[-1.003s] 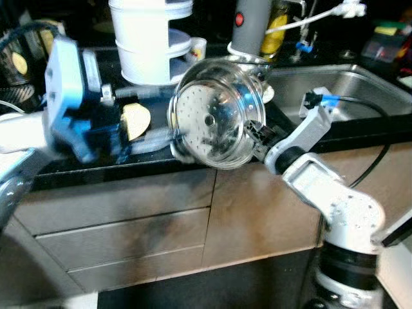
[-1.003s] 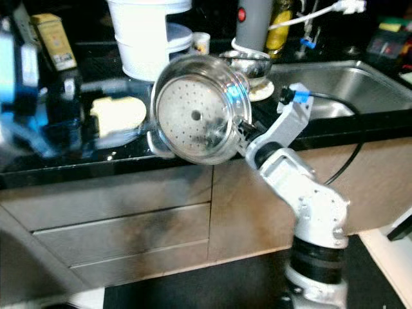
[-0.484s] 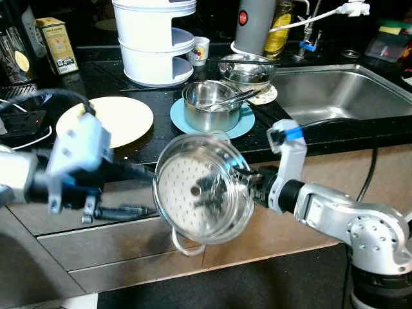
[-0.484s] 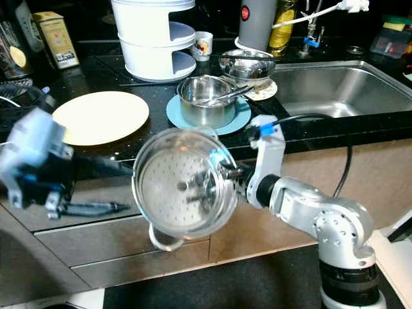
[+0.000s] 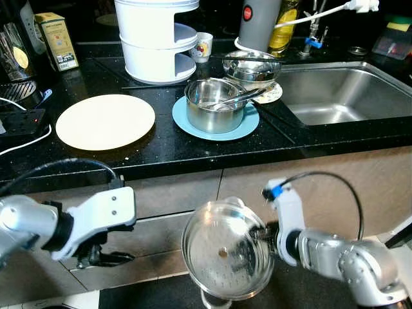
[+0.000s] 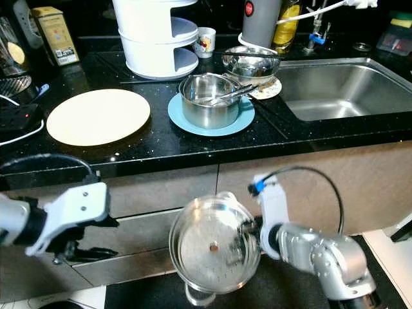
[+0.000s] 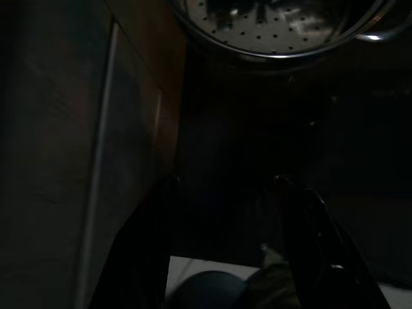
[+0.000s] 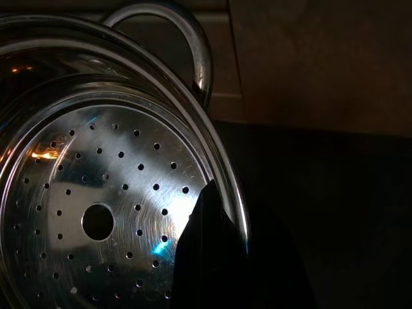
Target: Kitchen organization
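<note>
A round steel steamer pan (image 5: 225, 257) with a perforated bottom and loop handles hangs low in front of the cabinet drawers, below counter level. My right gripper (image 5: 261, 237) is shut on its rim; in the right wrist view one black finger (image 8: 209, 251) lies over the rim against the perforated pan (image 8: 96, 219). My left gripper (image 5: 111, 258) hangs low at the left by the drawers, empty, apart from the pan. In the dark left wrist view its fingers stand open (image 7: 224, 183) with the pan's edge (image 7: 277, 32) beyond them.
The black counter (image 5: 161, 151) carries a cream plate (image 5: 105, 121), a steel pot (image 5: 214, 106) on a blue plate, a steel bowl (image 5: 250, 66), a white tiered stand (image 5: 156, 38) and a power strip (image 5: 19, 122). A sink (image 5: 335, 90) lies at the right. Drawer fronts (image 5: 174, 193) stand just behind the pan.
Both arms have dropped from counter height to below the counter edge. The pan came down with the right gripper, from beside the counter to in front of the drawers.
</note>
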Tool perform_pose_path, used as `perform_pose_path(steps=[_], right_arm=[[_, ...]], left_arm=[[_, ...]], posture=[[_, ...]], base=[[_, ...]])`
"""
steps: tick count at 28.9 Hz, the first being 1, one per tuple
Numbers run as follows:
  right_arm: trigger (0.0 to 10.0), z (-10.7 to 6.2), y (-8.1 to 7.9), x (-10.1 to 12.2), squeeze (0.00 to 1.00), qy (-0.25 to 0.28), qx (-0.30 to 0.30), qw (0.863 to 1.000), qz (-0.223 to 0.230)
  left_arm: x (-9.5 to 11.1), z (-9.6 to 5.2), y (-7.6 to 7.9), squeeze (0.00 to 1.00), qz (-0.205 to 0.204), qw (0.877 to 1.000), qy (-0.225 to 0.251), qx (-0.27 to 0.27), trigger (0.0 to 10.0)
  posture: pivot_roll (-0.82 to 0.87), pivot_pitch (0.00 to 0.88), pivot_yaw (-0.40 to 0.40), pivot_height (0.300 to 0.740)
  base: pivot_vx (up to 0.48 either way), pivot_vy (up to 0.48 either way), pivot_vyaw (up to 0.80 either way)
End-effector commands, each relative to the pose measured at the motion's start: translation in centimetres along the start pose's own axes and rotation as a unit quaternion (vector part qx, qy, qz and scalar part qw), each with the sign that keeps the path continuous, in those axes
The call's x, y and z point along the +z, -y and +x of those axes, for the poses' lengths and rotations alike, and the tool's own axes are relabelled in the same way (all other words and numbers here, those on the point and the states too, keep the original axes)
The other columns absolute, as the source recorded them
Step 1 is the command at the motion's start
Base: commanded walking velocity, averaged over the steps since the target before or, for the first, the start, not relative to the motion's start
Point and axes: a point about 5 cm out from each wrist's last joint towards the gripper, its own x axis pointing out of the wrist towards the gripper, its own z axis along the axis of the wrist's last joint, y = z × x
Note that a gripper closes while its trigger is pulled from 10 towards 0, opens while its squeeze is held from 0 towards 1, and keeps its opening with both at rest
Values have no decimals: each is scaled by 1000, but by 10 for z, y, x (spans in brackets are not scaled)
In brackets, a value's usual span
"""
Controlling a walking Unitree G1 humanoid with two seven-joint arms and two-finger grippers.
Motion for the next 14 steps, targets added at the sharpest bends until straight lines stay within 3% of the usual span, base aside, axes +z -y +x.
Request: perform_pose_path(steps=[1,2,3,7,10,11,12,13,14], right_arm=[[0,6,4,-12,0,-3,-13,1000,-2],[0,6,4,-12,0,-3,-13,1000,-2],[0,12,8,-23,0,-7,-30,999,7],[0,20,13,-33,0,4,-52,999,14],[0,35,23,-55,0,29,-97,994,35],[0,37,24,-60,0,30,-106,993,38],[0,41,26,-67,0,36,-115,992,45],[0,41,26,-67,0,36,-115,992,45],[0,45,27,-74,0,41,-122,990,48]], left_arm=[[-17,19,13,0,-44,999,-22,7,10000],[-17,19,13,0,-44,999,-22,7,10000],[-30,35,20,0,-79,996,-33,29,10000],[-43,52,25,0,-121,990,-38,63,10000],[-67,85,27,0,-202,965,-20,168,10000],[-70,90,27,0,-213,959,-14,186,10000],[-80,98,30,0,-253,946,-12,203,10000],[-80,98,30,0,-253,946,-12,203,10000],[-89,104,33,0,-296,928,-14,224,10000]], posture=[[-16,171,-19,740],[-16,171,-19,740],[-16,169,-15,740],[-16,170,-13,740],[-16,168,-14,740],[-16,168,-14,740],[-16,167,-13,740],[-16,167,-13,740],[-17,165,-15,740]], base=[[0,0,0],[0,0,0],[0,0,0],[0,0,0],[0,0,0],[0,0,0],[0,0,0],[0,0,0],[0,0,0]])
